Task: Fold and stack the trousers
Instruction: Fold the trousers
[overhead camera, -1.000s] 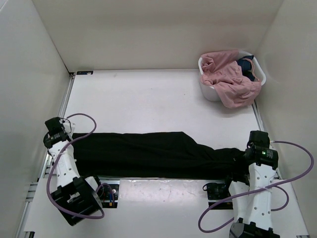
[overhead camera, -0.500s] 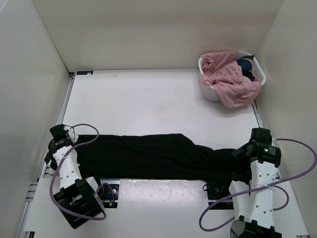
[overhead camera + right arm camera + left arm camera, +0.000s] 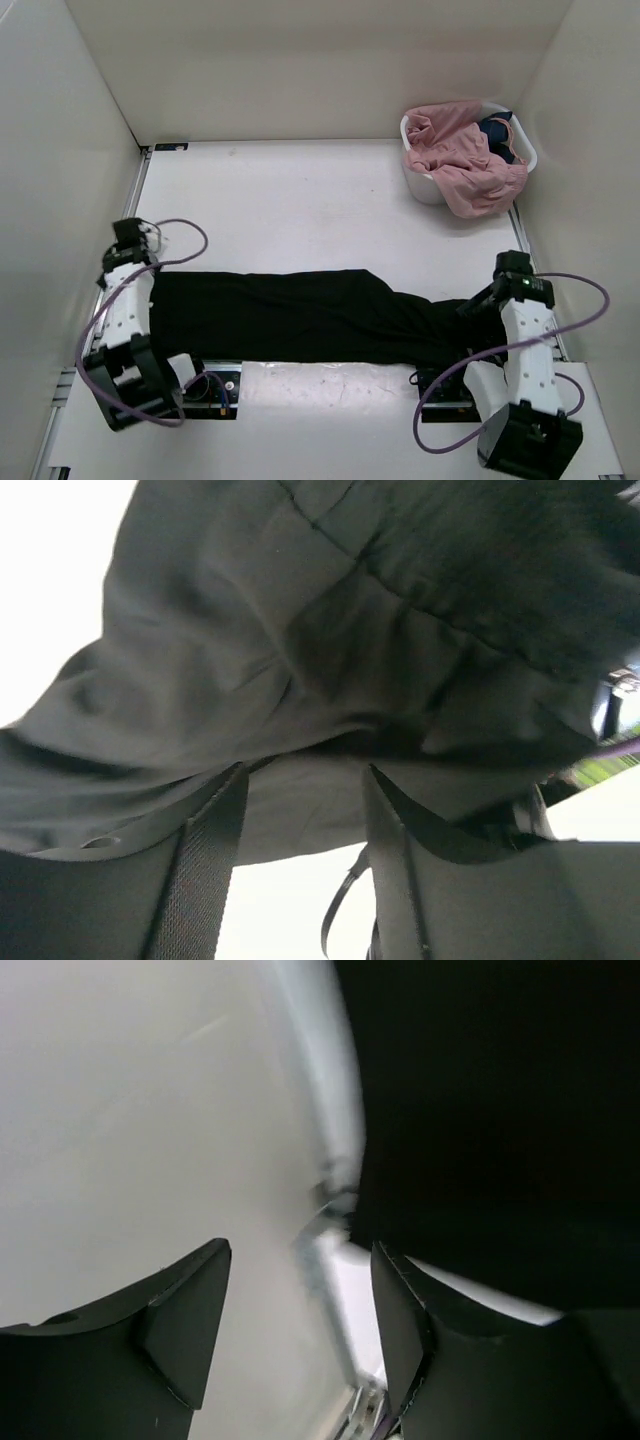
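Note:
The black trousers (image 3: 310,315) lie stretched out flat across the near part of the table, waist to the right and legs to the left. My left gripper (image 3: 138,258) hovers just off their left end, open, with nothing between its fingers (image 3: 190,1310); in the left wrist view (image 3: 300,1250) the black cloth (image 3: 500,1110) fills the upper right. My right gripper (image 3: 478,303) stands over the right end, open, its fingertips just short of the creased dark cloth (image 3: 330,630) in the right wrist view (image 3: 306,770).
A white basket (image 3: 527,150) at the back right holds a pink garment (image 3: 465,165) spilling over its rim and a dark blue item (image 3: 495,130). White walls close in the table on the left, back and right. Purple cables loop beside both arms.
Both grippers were shut on the trousers' ends and have opened and let go. The left gripper moved away towards the back; the right one drew back slightly. The trousers lie flat.

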`<state>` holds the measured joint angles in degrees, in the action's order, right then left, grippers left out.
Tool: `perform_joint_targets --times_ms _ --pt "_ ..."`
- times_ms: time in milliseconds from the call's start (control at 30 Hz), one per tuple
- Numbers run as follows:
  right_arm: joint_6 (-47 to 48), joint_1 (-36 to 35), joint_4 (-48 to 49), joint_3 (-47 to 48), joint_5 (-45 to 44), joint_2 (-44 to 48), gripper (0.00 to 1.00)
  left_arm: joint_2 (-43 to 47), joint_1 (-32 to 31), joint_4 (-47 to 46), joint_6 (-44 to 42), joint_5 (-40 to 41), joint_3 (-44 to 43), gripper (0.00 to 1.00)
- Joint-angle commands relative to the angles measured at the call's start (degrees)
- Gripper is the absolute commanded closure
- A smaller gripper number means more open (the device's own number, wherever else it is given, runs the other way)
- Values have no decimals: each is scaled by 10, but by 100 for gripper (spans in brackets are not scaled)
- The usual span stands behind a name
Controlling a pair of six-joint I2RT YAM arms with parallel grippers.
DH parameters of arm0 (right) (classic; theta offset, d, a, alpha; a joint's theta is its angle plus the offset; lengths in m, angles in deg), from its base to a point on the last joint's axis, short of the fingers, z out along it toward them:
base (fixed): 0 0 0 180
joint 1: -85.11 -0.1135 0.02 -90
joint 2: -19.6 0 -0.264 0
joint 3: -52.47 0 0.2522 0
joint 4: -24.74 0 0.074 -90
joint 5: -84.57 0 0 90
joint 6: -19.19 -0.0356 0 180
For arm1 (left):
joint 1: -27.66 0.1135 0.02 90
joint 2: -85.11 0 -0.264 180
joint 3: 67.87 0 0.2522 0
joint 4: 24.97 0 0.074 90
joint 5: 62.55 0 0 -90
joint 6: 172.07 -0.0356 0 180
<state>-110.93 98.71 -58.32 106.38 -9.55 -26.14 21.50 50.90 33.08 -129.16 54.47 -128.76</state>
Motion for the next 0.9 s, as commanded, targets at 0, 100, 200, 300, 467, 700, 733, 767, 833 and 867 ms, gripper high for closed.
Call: perform_joint_targets --times_ms 0,100,200,300,467,700,733,767,833,867 --pt "-11 -38 77 -34 25 -53 46 -54 -63 -2 67 -22 92 31" --pt "-60 -130 125 -45 -38 -116 48 -97 -95 -56 93 20 139 31" --pt "-85 -176 178 -52 -89 -195 48 -139 -95 -86 119 27 139 31" --pt "-85 -150 245 -52 -135 -278 49 -183 -107 -99 142 15 124 31" --pt "-66 -145 290 47 -188 -432 50 -232 -123 -105 162 4 70 32" --pt "-33 -145 284 250 -220 -551 50 -285 -135 -105 189 -2 -7 31" --pt "-25 -140 273 267 -220 -562 50 -292 -135 -105 189 -2 -7 31" --pt "-19 -140 273 293 -220 -577 50 -299 -135 -105 194 -2 -14 31" --pt "-6 -140 267 298 -208 -577 49 -316 -135 -105 194 3 -14 31" --pt "3 -140 267 298 -199 -572 47 -316 -135 -105 194 3 -14 31"
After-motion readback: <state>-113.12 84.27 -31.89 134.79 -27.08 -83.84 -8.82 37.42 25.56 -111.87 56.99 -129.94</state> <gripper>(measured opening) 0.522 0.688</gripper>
